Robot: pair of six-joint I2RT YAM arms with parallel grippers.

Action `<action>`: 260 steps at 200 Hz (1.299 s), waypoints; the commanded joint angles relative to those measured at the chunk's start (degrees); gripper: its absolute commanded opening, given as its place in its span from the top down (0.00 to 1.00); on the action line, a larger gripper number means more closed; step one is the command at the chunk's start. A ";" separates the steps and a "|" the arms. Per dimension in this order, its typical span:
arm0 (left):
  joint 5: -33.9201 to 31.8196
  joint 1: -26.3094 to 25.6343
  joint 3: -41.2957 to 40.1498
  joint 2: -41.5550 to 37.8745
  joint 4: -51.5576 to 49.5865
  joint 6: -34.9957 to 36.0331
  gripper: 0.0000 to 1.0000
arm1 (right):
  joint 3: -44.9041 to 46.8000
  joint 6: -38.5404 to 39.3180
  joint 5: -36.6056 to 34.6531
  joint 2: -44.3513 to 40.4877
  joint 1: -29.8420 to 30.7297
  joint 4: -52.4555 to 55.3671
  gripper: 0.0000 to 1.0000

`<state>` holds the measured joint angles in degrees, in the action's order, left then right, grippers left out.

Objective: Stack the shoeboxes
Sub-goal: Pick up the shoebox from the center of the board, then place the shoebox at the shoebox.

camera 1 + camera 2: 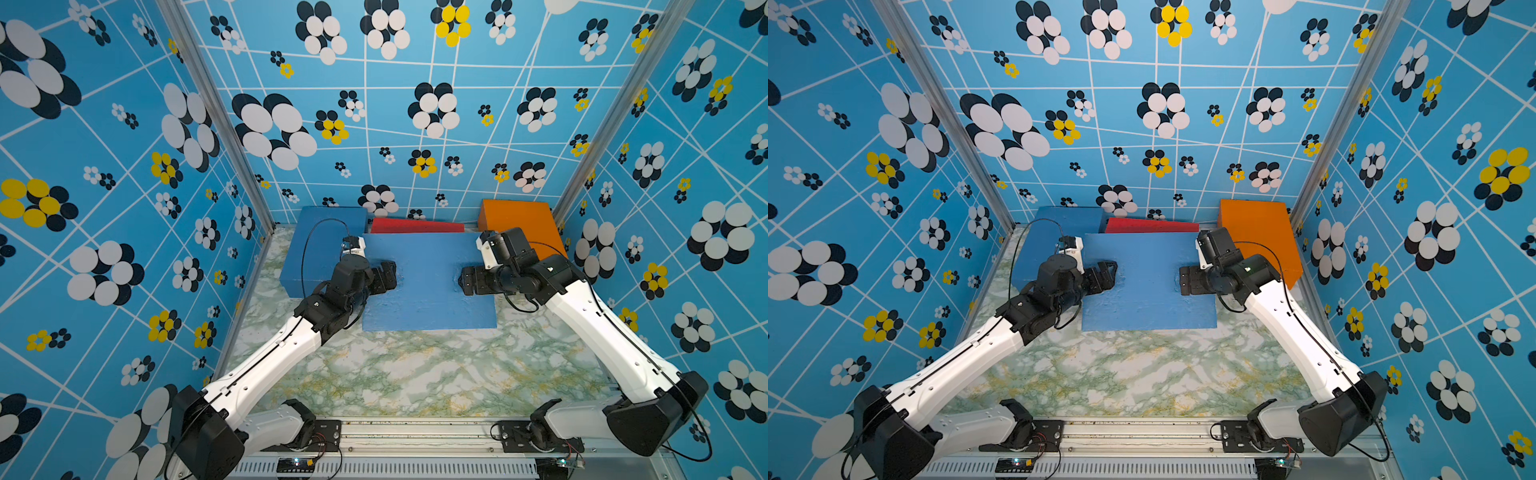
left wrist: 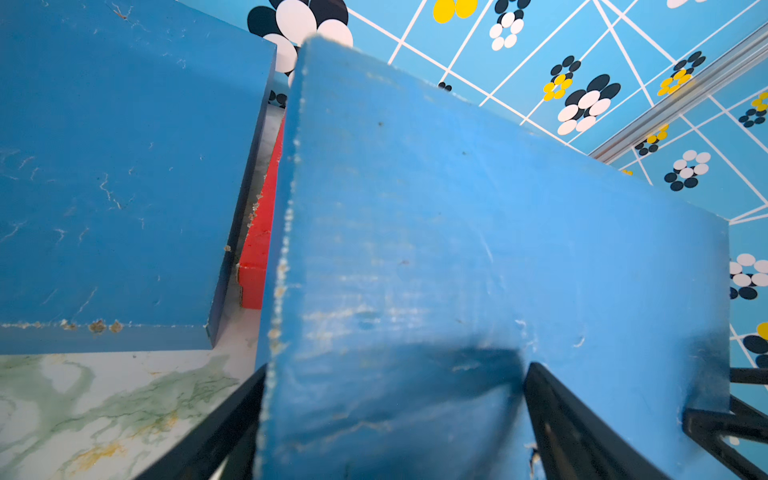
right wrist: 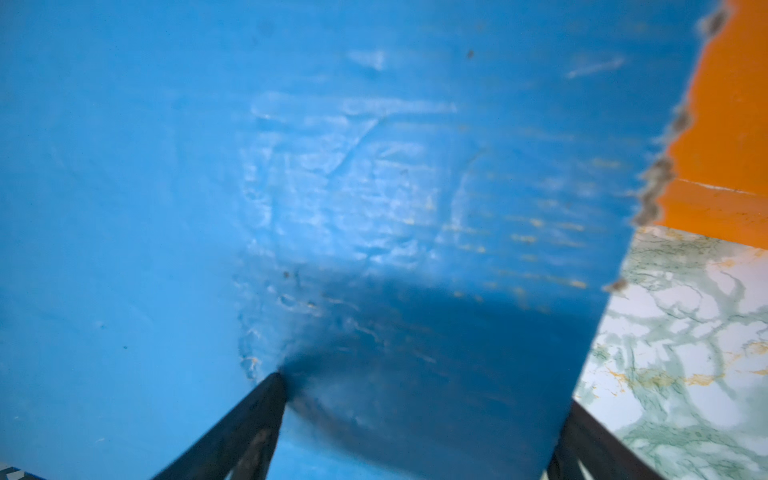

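A light blue shoebox lies level in the middle, its far edge covering part of the red shoebox. My left gripper is shut on its left end, one finger over the lid and one under. On the box's right end my right gripper is shut the same way, and its upper finger dents the lid. A darker blue shoebox rests at the back left. The orange shoebox lies flat at the back right.
The marble-patterned tabletop stretches from the boxes to the front rail. Patterned blue walls close in the left, back and right, with aluminium posts in the back corners. Both arms reach in from the front corners.
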<state>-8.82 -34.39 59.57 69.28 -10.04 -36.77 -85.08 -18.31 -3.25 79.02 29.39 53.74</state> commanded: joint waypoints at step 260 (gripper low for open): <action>20.57 6.77 27.70 21.42 4.13 4.81 0.09 | -30.65 7.23 14.47 20.68 -2.14 -2.06 0.06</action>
<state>-1.26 -24.40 82.67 88.16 -10.37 -32.51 -112.22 -14.17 -3.31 97.17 24.64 58.15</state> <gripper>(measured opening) 0.916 0.938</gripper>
